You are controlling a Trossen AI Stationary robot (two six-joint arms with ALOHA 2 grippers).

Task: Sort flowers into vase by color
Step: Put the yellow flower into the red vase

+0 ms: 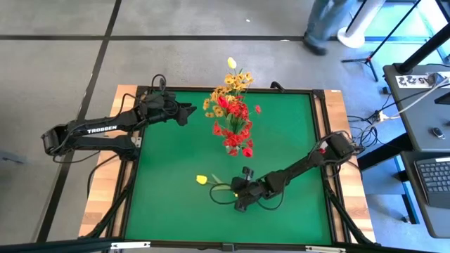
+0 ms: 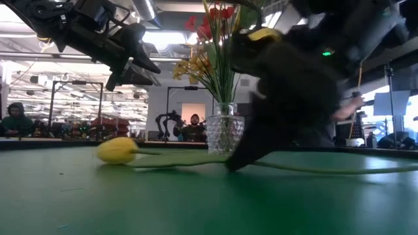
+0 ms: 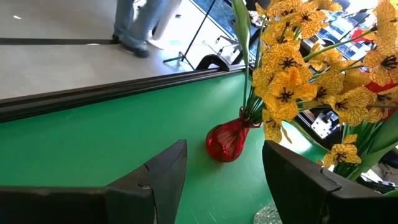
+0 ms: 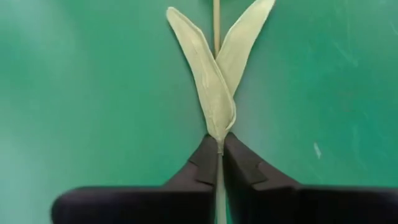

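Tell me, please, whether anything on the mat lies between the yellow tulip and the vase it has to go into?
The clear glass vase of red flowers does. The right gripper is shut on the yellow tulip's stem, and the clear vase stands between it and the red vase of yellow flowers.

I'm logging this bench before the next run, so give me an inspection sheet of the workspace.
Surface: green mat in a wooden frame.
Job's things: yellow tulip lying flat on the mat; clear glass vase holding red flowers; red vase holding yellow flowers.
Clutter: nothing seen.
Grippers: right gripper shut on the tulip's stem, at mat level; left gripper open, raised beside the bouquet.
Cables: loose leads off the table's right edge.
Surroundings: person standing beyond the table, laptop on the right.
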